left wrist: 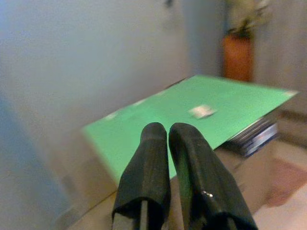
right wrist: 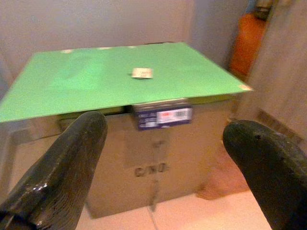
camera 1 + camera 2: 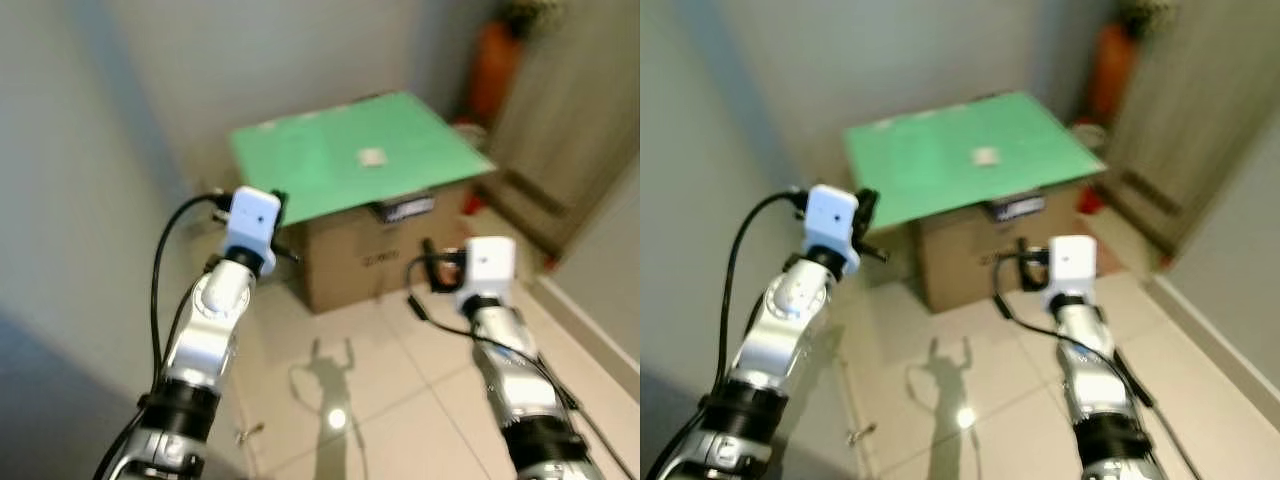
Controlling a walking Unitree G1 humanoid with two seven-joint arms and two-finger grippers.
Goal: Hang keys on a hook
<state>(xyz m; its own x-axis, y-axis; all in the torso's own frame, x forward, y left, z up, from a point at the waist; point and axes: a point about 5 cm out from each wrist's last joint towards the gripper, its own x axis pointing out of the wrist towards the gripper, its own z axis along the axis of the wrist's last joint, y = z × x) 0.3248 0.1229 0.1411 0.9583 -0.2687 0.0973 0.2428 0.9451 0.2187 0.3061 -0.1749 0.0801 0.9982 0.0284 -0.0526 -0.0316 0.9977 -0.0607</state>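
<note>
Green board (image 3: pixel 350 155) lying on a cardboard box (image 3: pixel 375 255) in the room's corner, small pale tag (image 3: pixel 372 157) near the board's middle; cannot tell whether keys. Left gripper (image 1: pixel 169 136) raised short of the board's near edge, fingers pressed together. Right gripper (image 2: pixel 163 143) facing the box front, fingers spread wide. Orange cylinder (image 3: pixel 493 70) standing behind the box.

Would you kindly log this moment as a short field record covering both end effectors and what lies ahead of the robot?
left end effector: shut, empty, raised toward the green board
right end effector: open, empty, facing the cardboard box
green board: lies flat on the cardboard box
small white item: on the board, too blurred to identify
orange object: in the corner behind
floor: pale tiles
</note>
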